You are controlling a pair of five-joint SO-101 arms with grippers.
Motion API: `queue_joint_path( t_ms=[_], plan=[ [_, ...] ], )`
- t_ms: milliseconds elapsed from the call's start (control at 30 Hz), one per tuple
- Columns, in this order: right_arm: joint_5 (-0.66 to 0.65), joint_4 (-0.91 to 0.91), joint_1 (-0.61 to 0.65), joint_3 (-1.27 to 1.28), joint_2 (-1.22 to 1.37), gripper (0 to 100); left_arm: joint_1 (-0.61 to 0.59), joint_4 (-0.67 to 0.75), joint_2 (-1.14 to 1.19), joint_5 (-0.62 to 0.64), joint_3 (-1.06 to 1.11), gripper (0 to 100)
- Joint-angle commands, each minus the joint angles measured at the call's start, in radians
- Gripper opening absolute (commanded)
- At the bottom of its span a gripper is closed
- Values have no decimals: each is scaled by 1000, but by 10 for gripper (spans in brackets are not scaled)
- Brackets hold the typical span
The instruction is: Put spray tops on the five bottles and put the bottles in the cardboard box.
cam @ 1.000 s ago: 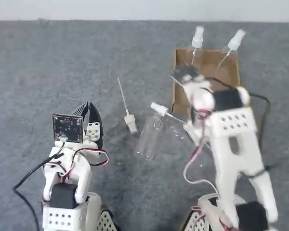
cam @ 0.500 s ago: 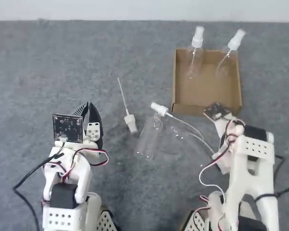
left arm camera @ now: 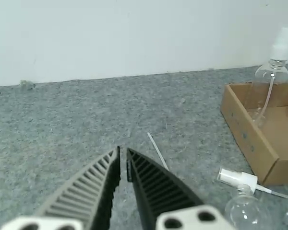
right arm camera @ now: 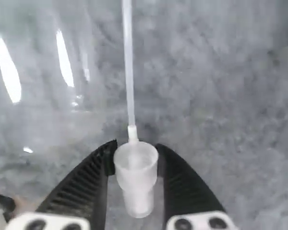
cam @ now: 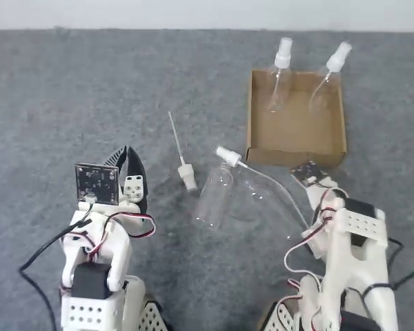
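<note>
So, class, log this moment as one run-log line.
left jaws: shut, empty | right jaws: shut on spray top | box: two capped bottles | table: loose top, lying bottle

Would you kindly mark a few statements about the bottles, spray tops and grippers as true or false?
1. Two capped bottles stand in the cardboard box. True.
2. The right gripper is empty. False: it grips a spray top.
3. A loose spray top lies on the table beside a lying bottle. True.
4. The left gripper holds a bottle. False: it is shut on nothing.
</note>
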State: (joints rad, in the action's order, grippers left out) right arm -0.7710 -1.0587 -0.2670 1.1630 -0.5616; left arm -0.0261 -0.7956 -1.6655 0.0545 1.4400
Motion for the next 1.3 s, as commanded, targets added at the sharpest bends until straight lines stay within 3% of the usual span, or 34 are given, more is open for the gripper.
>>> queue_joint_path(
  t_ms=[0, 167, 333, 500, 833, 1267],
  plan=[
    [23, 13, -116, -64, -39, 10, -5, 35, -12, -2, -10, 12],
    [21, -41, -223, -199, -39, 10, -5, 35, -12, -2, -10, 12],
    [29, -193, -173, -359, -39, 10, -5, 35, -12, -2, -10, 12],
    [166, -367, 59, -563, -39, 10, -5, 35, -12, -5, -10, 12],
    [522, -430, 750, -844, 36, 12, -5, 35, -12, -6, -10, 12],
    [557, -404, 981, -1470, 835, 13, -5, 35, -12, -8, -10, 12]
  ],
)
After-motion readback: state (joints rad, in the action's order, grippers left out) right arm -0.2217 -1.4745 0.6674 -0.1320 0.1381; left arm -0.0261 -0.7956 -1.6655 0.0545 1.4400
